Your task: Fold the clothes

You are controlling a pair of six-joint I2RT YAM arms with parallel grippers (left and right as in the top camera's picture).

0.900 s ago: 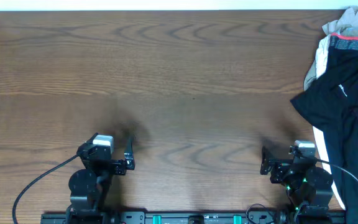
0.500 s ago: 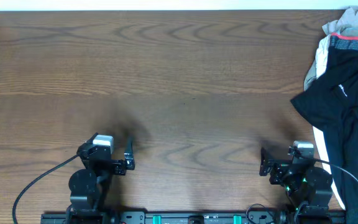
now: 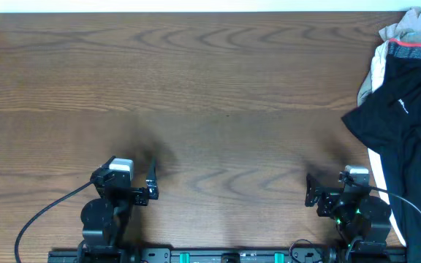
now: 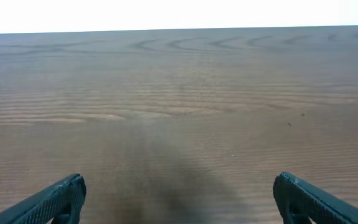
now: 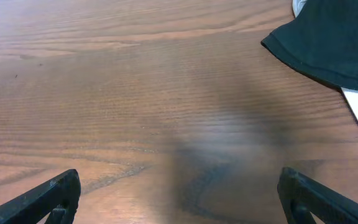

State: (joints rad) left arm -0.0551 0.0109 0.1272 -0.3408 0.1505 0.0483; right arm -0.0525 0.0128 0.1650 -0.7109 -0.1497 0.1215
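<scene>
The left gripper [image 4: 179,186] hangs wide open and empty near the table's [image 3: 218,88] front edge. The right gripper [image 5: 179,183] is spread just as wide, holding nothing, farther along that edge toward the table's right end. The clothes [image 3: 415,146] lie heaped at the table's right end, apart from the right gripper and to its right: a black shirt [image 5: 328,43] nearest, a grey-white piece [image 3: 409,47] with a pink band at the table's far right corner
</scene>
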